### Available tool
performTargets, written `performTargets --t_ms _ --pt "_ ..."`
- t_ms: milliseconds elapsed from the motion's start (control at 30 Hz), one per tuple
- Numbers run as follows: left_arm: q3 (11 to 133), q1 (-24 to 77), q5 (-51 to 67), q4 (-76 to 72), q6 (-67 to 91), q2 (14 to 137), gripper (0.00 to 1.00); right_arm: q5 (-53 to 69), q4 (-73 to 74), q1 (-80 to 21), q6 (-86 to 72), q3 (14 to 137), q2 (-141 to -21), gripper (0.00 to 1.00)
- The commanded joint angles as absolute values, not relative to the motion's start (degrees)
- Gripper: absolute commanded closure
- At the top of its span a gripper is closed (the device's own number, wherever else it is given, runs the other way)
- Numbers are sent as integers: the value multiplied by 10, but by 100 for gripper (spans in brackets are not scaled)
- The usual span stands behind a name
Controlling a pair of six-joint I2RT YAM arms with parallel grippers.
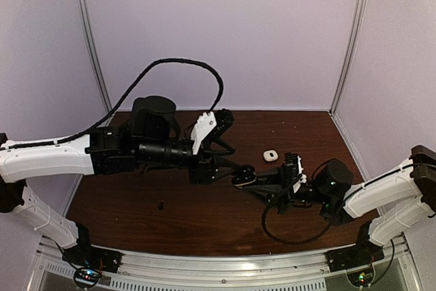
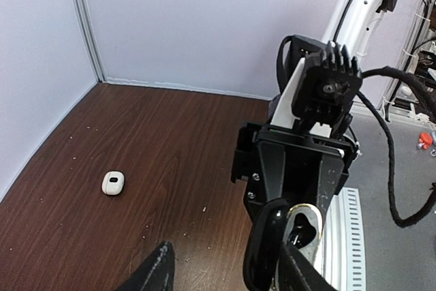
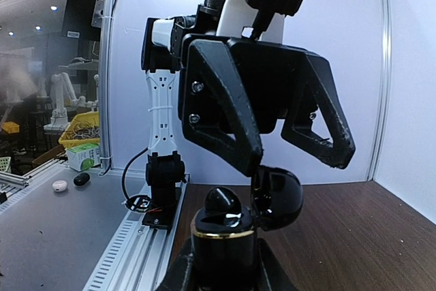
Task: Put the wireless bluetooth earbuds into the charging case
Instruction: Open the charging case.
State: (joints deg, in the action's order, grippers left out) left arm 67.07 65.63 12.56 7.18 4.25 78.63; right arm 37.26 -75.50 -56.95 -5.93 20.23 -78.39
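Observation:
A black charging case (image 3: 225, 240) with a gold rim stands upright in my right gripper (image 3: 225, 267), which is shut on its body. Its lid (image 3: 278, 197) hangs open toward the back. A glossy black earbud (image 3: 223, 204) pokes up from the case's top. My left gripper (image 3: 296, 160) hovers just above with its jaws apart and nothing between them; one fingertip (image 3: 251, 158) is right at the lid. In the left wrist view the open case (image 2: 304, 228) sits beside my left gripper (image 2: 225, 270). Another small black earbud (image 1: 161, 204) lies on the table at front left.
A closed white case (image 1: 270, 155) lies on the brown table (image 1: 170, 216) behind the grippers, and shows at the left in the left wrist view (image 2: 112, 182). Pale walls (image 1: 225, 32) close in the back and both sides. A black cable (image 1: 286, 233) loops under the right arm.

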Motion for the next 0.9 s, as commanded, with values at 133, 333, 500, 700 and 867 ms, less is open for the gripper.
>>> performTargets --t_ms 133,333,500,700,867 --pt "651 608 126 20 97 738 45 364 -807 -574 -62 186 -778 100" --pt "602 538 96 28 187 688 42 355 -834 -573 -72 173 -780 100" --pt "572 514 167 50 185 664 43 353 -851 -568 -81 166 -783 100" --pt "516 516 66 86 220 624 45 342 -869 -558 -88 156 -775 100" --pt "526 550 201 29 205 637 50 351 -825 -558 -66 166 -770 100"
